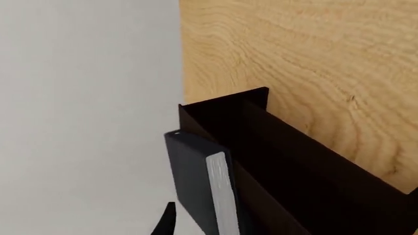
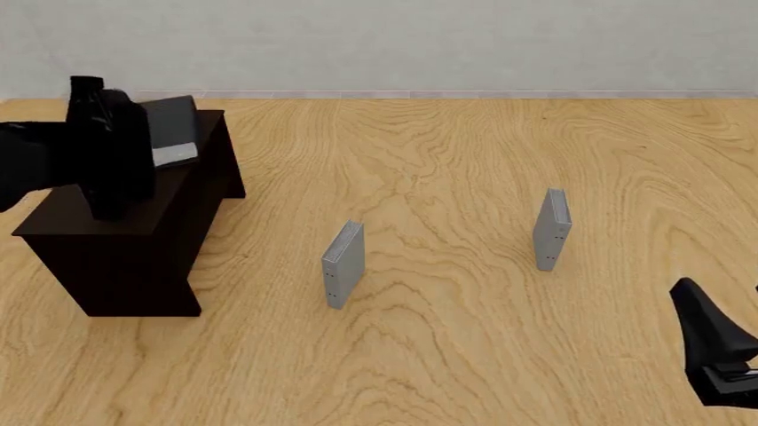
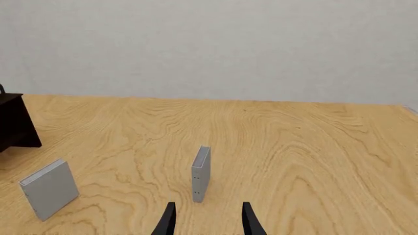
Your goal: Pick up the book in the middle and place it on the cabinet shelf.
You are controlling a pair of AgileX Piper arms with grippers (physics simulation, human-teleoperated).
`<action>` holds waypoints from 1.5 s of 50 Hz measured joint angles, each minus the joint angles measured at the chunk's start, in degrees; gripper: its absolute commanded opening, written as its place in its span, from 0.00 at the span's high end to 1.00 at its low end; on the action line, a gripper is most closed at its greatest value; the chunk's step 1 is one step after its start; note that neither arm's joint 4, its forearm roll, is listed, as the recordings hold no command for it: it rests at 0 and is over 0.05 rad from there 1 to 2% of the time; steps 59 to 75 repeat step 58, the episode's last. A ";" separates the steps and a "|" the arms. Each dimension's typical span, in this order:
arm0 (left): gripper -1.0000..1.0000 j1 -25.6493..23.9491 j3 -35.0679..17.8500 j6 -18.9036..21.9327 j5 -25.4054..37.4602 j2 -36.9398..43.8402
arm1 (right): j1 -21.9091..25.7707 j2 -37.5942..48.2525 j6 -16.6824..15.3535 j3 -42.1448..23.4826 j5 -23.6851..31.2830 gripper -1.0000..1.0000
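Note:
The black book (image 2: 174, 131) with white page edges (image 1: 220, 192) is tilted over the far end of the dark brown cabinet shelf (image 2: 119, 257), at its top edge. My left gripper (image 2: 140, 146) is open around the book. In the left wrist view only one fingertip (image 1: 167, 220) shows beside the book (image 1: 193, 181), and the other is hidden behind it. The cabinet (image 1: 307, 171) stretches away right next to the book. My right gripper (image 3: 207, 223) hangs open and empty low at the front right (image 2: 711, 342), far from the book.
Two thin grey books stand upright on the wooden table: one near the middle (image 2: 343, 264) and one to the right (image 2: 552, 228). The right wrist view shows both (image 3: 49, 188) (image 3: 201, 174) and a corner of the cabinet (image 3: 14, 122). A pale wall runs along the back.

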 measured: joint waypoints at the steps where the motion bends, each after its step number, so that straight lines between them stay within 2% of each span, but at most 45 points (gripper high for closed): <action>1: 0.00 -0.14 -0.23 -0.27 0.76 -0.18 | 0.00 0.01 -0.01 0.00 -0.01 0.00; 15: 0.00 -2.65 -4.49 -4.20 13.74 -2.80 | 0.06 1.55 -0.02 0.00 -1.56 0.00; 24: 0.00 -4.92 -9.02 -8.06 22.62 -4.20 | 0.12 14.69 -0.04 -0.01 -14.63 0.00; 32: 0.00 -7.02 -14.40 -12.41 29.86 -5.04 | 0.16 20.67 -0.10 -0.01 -20.57 0.00; 42: 0.00 -10.16 -23.57 -22.35 36.91 -5.26 | 0.15 27.07 -0.15 0.00 -26.99 0.00; 50: 0.00 -12.77 -27.39 -32.06 38.15 -6.88 | 0.13 28.50 -0.18 0.00 -28.44 0.00; 58: 0.00 -14.11 -23.93 -39.06 34.45 -10.67 | 0.08 26.29 -0.20 0.00 -26.23 0.00; 75: 0.00 -14.11 -23.93 -39.06 34.45 -10.67 | 0.08 26.29 -0.20 0.00 -26.23 0.00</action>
